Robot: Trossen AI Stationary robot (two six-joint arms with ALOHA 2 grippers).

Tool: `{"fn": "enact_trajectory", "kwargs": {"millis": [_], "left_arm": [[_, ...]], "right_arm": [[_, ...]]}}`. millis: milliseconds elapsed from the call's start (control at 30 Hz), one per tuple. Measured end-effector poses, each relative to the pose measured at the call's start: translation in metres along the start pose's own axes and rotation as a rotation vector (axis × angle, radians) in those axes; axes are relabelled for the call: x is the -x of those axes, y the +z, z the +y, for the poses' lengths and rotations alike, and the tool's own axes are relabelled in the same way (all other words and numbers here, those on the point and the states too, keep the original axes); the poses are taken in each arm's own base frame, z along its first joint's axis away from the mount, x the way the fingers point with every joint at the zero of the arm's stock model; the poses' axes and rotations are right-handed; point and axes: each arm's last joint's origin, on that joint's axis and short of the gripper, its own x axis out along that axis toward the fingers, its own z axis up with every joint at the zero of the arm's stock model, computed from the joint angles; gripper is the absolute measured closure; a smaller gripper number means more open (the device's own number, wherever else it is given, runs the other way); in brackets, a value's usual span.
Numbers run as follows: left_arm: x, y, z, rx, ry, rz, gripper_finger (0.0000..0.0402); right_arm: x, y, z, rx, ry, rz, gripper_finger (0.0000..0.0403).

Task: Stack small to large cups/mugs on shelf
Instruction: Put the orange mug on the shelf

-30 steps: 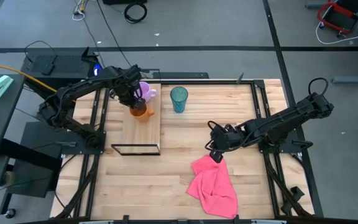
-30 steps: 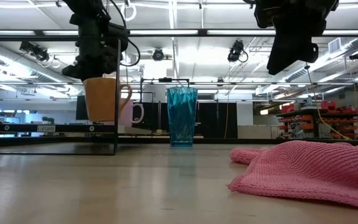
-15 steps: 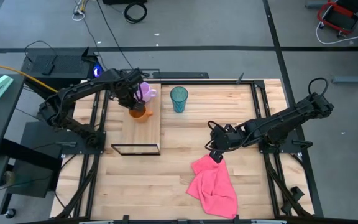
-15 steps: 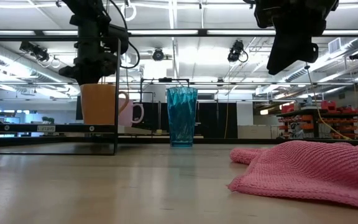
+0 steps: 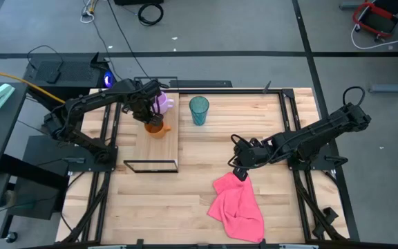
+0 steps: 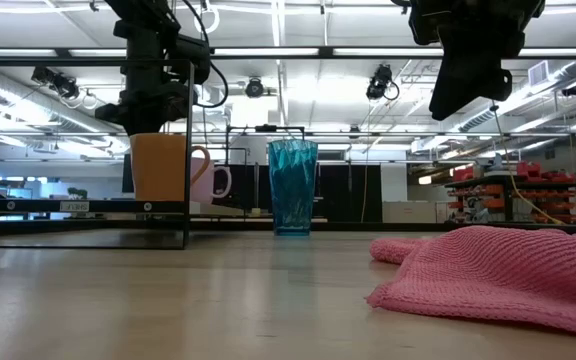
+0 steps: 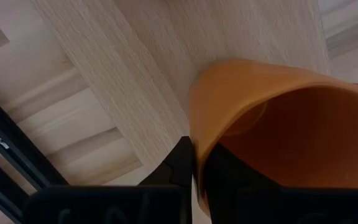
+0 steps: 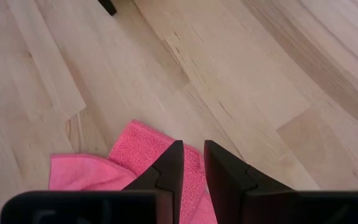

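Orange mug [image 5: 156, 126] on the shelf [image 5: 162, 147], purple mug [image 5: 163, 104] at its 12 o'clock, teal tumbler [image 5: 199, 110] on the counter [image 5: 254, 121] at 3 o'clock. Left gripper [image 7: 199, 163] jaws clamped on the mug's rim (rigid, probably light, best pinched there). Shelf frame [image 6: 78, 150] close; open room toward 6 o'clock. Right gripper [image 8: 191, 163], jaws nearly together, hangs above the pink cloth [image 5: 239, 206].

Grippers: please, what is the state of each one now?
Left gripper: shut on the orange mug rim, over the shelf.
Right gripper: nearly shut, empty, above the pink cloth.
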Motion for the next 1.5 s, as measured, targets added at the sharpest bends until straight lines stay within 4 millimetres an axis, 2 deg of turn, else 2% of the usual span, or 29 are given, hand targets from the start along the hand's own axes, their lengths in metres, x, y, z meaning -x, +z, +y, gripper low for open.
{"fn": "enact_trajectory", "kwargs": {"millis": [333, 700, 1167, 1500], "left_arm": [[0.0001, 0.0001, 0.0001, 0.021, 0.0, -0.001, 0.0351], [0.0001, 0.0004, -0.0001, 0.0, -0.001, -0.004, 0.035], [0.0001, 0.0015, -0.0013, -0.036, -0.029, -0.008, 0.0311], [0.0006, 0.0021, -0.0004, -0.044, -0.058, 0.001, 0.0298]], "right_arm": [[0.0, 0.0, 0.0, -0.001, 0.0, 0.0, 0.0332], [0.0, 0.0, 0.0, -0.001, 0.0, 0.0, 0.0332], [-0.0001, 0.0, 0.0001, -0.001, 0.0, 0.0, 0.0332], [0.0, 0.0, 0.0001, -0.002, 0.001, 0.0, 0.0332]]}}
